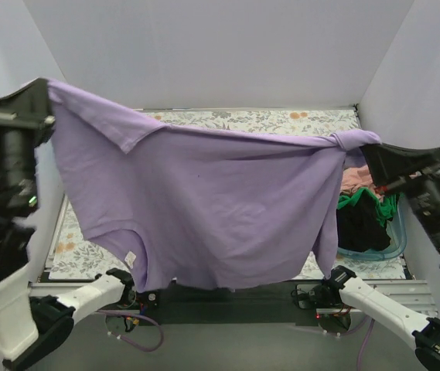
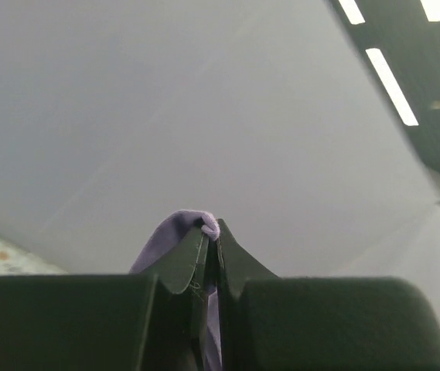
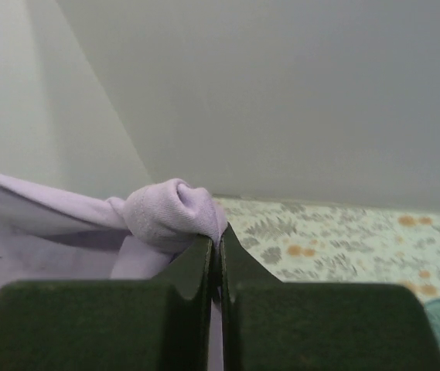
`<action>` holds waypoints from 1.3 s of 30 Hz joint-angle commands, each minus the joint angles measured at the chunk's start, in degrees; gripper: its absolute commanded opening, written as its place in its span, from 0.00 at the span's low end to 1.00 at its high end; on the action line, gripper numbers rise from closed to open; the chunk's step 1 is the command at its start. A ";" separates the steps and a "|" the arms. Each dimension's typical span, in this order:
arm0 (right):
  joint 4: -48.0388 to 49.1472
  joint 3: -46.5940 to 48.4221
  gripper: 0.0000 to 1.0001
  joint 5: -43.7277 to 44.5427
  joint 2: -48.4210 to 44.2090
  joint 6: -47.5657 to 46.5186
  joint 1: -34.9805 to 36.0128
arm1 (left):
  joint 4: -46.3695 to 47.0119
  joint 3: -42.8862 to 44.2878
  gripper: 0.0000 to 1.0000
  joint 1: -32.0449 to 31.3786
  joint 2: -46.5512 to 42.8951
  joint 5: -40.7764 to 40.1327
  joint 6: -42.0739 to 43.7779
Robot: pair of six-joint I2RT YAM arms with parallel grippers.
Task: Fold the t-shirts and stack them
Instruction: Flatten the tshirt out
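A lavender-purple t-shirt [image 1: 204,209] hangs spread wide in the air between my two grippers, high above the table. My left gripper [image 1: 47,86] is shut on its upper left corner; a fold of purple fabric [image 2: 175,232] pokes out beside the closed fingertips [image 2: 210,232]. My right gripper [image 1: 365,144] is shut on its upper right corner, where the fabric is bunched into a knot [image 3: 169,212] at the tips [image 3: 218,232]. More t-shirts lie in the tub at the right: salmon-pink [image 1: 356,181], green [image 1: 359,199] and black [image 1: 361,224].
A see-through blue plastic tub [image 1: 393,246] stands at the right edge of the table. A grey floral-print cloth [image 1: 258,120] covers the table under the hanging shirt; it also shows in the right wrist view [image 3: 343,239]. White walls enclose the back and both sides.
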 commanded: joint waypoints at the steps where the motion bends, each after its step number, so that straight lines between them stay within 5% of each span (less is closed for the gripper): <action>1: 2.04 -8.86 0.01 17.00 4.10 0.38 0.17 | 4.01 -5.28 0.00 0.07 11.03 -14.68 3.85; 3: 2.75 -12.93 0.01 27.81 8.31 1.61 0.08 | 6.12 -7.75 0.00 0.24 19.20 -18.82 5.78; 6: 5.37 -17.95 0.01 37.50 17.18 2.31 -0.79 | 4.66 -5.13 0.00 10.93 33.69 -3.95 -0.57; 8: 8.44 -19.27 0.01 32.21 25.93 1.62 -6.92 | 2.71 1.52 0.00 18.42 47.96 8.73 -2.64; 10: 16.69 -19.19 0.01 20.44 32.73 -1.62 -13.16 | 2.36 9.34 0.23 19.14 58.82 12.60 -1.07; 11: 19.07 -18.58 0.13 12.03 40.51 -2.25 -17.98 | 2.27 13.30 0.55 19.14 63.48 14.89 -0.54; 12: 20.58 -14.22 0.25 9.85 44.93 -2.87 -19.50 | 2.18 22.13 0.98 19.05 72.66 16.91 0.25; 13: 18.94 -10.70 0.72 8.35 49.42 -3.13 -21.61 | 2.00 25.43 0.98 19.05 75.97 18.41 1.39; 14: 17.18 -7.10 0.98 5.29 57.29 -3.31 -22.32 | 1.65 27.73 0.98 18.97 78.62 20.25 1.05; 15: 14.90 0.42 0.98 3.35 60.59 -3.40 -22.85 | 1.83 28.10 0.98 18.96 79.51 21.58 1.05; 21: 11.53 2.27 0.98 -5.72 63.97 -3.40 -23.04 | 16.14 -2.18 0.98 17.74 63.90 20.97 2.02; 32: 18.12 -32.24 0.98 -14.95 42.71 0.47 -21.11 | 8.16 -31.17 0.98 16.77 46.66 23.17 -5.54; 39: 20.06 -48.01 0.98 -12.32 30.58 3.54 -15.66 | 10.35 -55.96 0.98 15.28 22.62 25.63 -10.55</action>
